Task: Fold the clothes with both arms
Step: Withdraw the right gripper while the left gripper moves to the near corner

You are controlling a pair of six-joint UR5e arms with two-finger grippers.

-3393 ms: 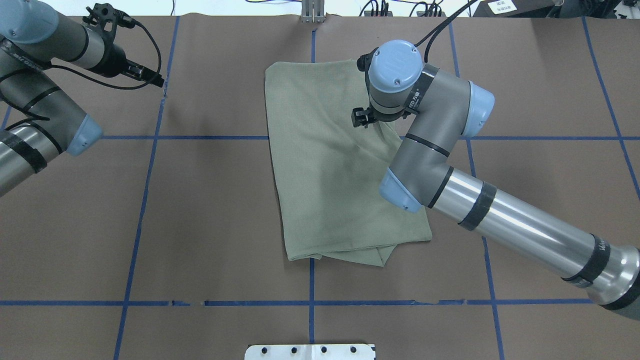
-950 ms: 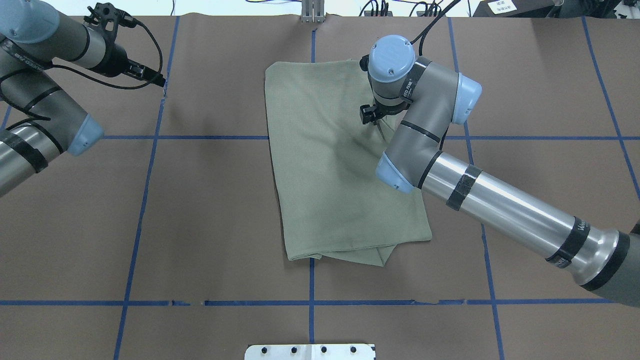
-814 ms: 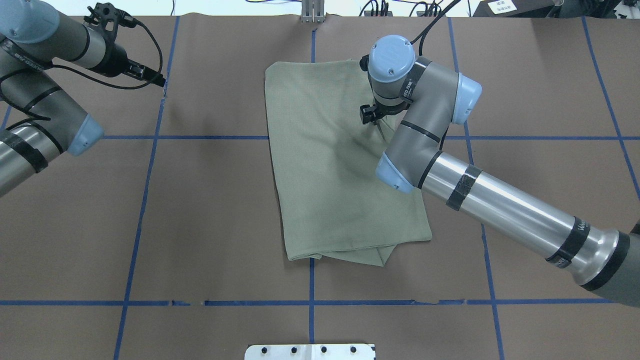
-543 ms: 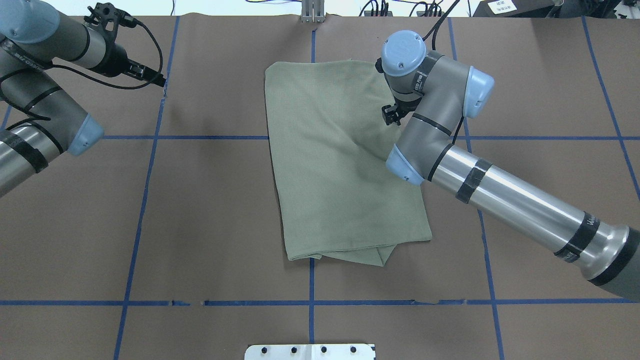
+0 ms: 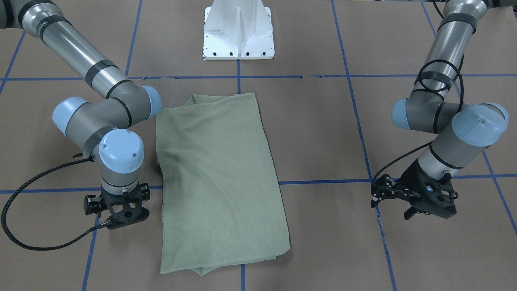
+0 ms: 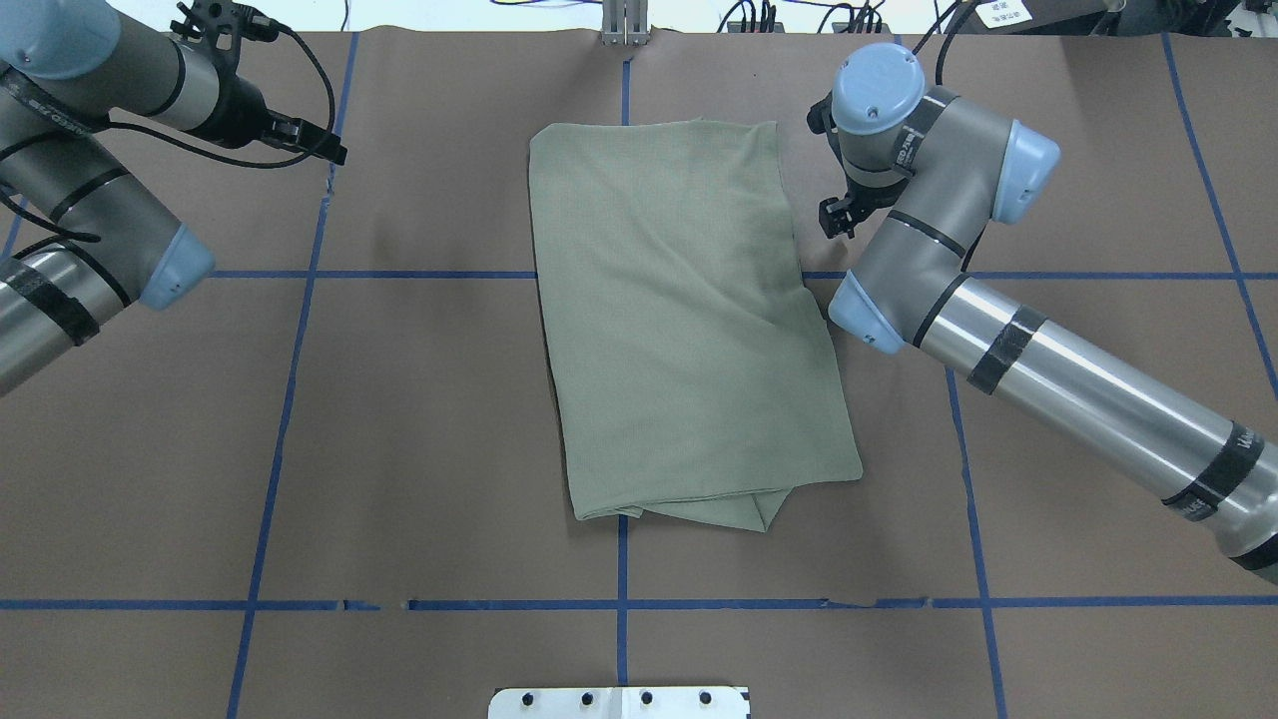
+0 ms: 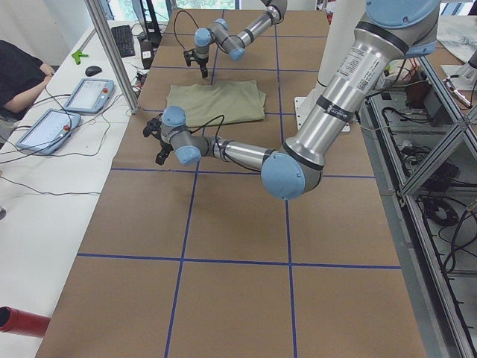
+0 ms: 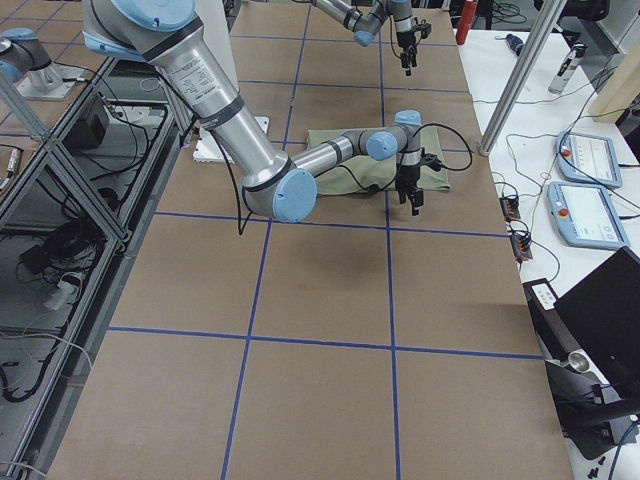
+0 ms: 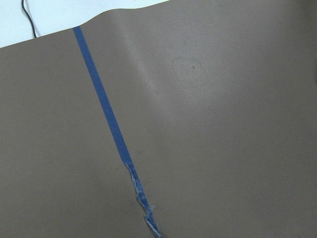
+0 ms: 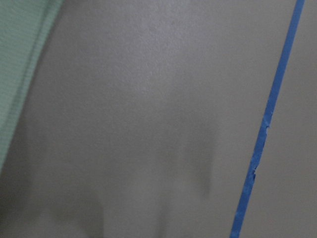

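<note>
The brown worktop (image 6: 399, 399) carries the shirt (image 6: 679, 330) at its middle, lying flat as a long folded rectangle, with a doubled layer peeking out at the end nearest the robot.

The right arm (image 6: 1048, 369) has changed most. Half a second ago its tool was over the shirt's far right part; now the right tool (image 5: 121, 212) has drawn sideways onto bare worktop just beside the shirt's right edge. It has hold of nothing, and the wrist view shows only brown paper, a strip of green hem and a line of blue tape. It stands wide open.

The left arm (image 6: 90, 220) has barely moved. The left tool (image 5: 420, 198) hangs well apart from the shirt, empty, wide open.

We judge the lengthwise fold finished and let go, with a crosswise fold probably next.
</note>
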